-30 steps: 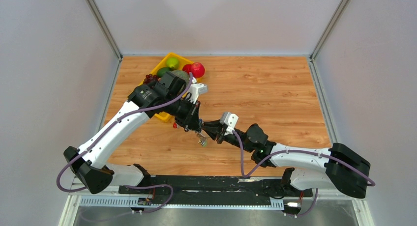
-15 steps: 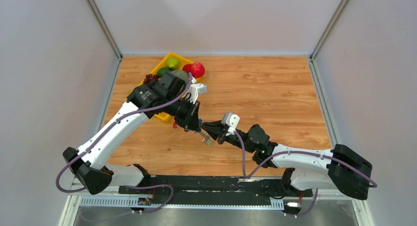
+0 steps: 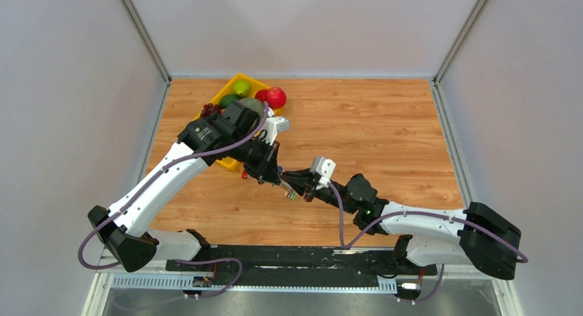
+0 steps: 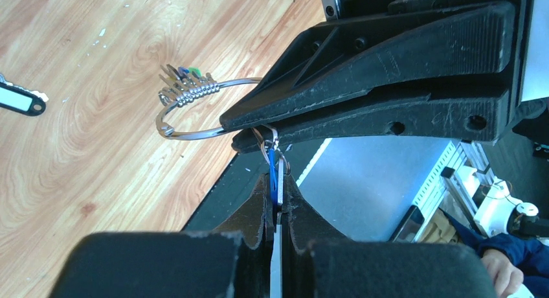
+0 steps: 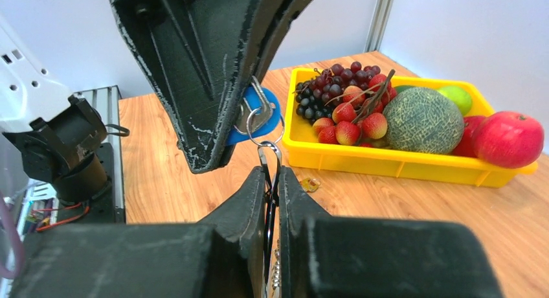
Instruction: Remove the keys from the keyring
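Observation:
My left gripper (image 4: 276,181) is shut on a blue-tagged key (image 4: 274,171), which hangs on a small link. In the left wrist view the right gripper's black fingers (image 4: 362,84) come in from the right and hold the keyring (image 4: 236,82), a thin silver wire ring. Several keys (image 4: 184,89) are bunched at its far side. In the right wrist view my right gripper (image 5: 271,171) is shut on the ring's wire, with the blue tag (image 5: 268,120) just above it under the left fingers (image 5: 207,71). Both grippers meet above the table (image 3: 385,123) at its near middle.
A yellow tray (image 5: 388,165) of fruit stands at the back left, close behind the left arm. A loose key with a white tag (image 4: 16,100) lies on the wood. A small red piece (image 3: 244,176) and a small yellow piece (image 5: 311,183) lie near the tray.
The right gripper has closed tighter on the ring and edged slightly away from the left gripper. The hanging keys have shifted a little. The left arm has stayed put.

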Tool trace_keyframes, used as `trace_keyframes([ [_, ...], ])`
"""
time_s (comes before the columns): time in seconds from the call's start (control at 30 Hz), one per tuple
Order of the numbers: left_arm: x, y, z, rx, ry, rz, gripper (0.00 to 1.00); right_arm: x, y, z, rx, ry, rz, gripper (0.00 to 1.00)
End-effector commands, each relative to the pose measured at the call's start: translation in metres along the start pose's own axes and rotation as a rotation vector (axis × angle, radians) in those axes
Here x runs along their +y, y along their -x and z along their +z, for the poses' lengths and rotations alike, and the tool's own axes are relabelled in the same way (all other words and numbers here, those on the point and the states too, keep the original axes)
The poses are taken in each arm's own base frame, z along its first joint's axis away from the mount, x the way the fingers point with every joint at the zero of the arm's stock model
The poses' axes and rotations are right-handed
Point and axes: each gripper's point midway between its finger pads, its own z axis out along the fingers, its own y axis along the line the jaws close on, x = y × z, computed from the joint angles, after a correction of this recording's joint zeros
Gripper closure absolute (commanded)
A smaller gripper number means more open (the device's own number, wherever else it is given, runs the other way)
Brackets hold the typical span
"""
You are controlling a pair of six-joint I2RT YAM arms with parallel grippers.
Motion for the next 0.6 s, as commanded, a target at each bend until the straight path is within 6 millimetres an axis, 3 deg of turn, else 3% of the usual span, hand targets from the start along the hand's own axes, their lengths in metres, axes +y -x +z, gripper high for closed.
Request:
trace_keyframes([
  [0.0, -0.005, 0.004, -0.009, -0.055, -0.002, 0.024, 1.00, -0.007, 0.004, -0.006, -0.010, -0.030, 0.109, 1.00],
  [0.37, 0.002, -0.003, -0.002, -0.041, 0.010, 0.015, 1.00, -0.029, 0.015, -0.011, -0.047, -0.106, 0.314, 1.00],
  [0.57, 0.003, -0.007, 0.004, -0.035, -0.012, 0.007, 1.00, -0.051, 0.010, -0.016, -0.052, -0.216, 0.476, 1.00],
])
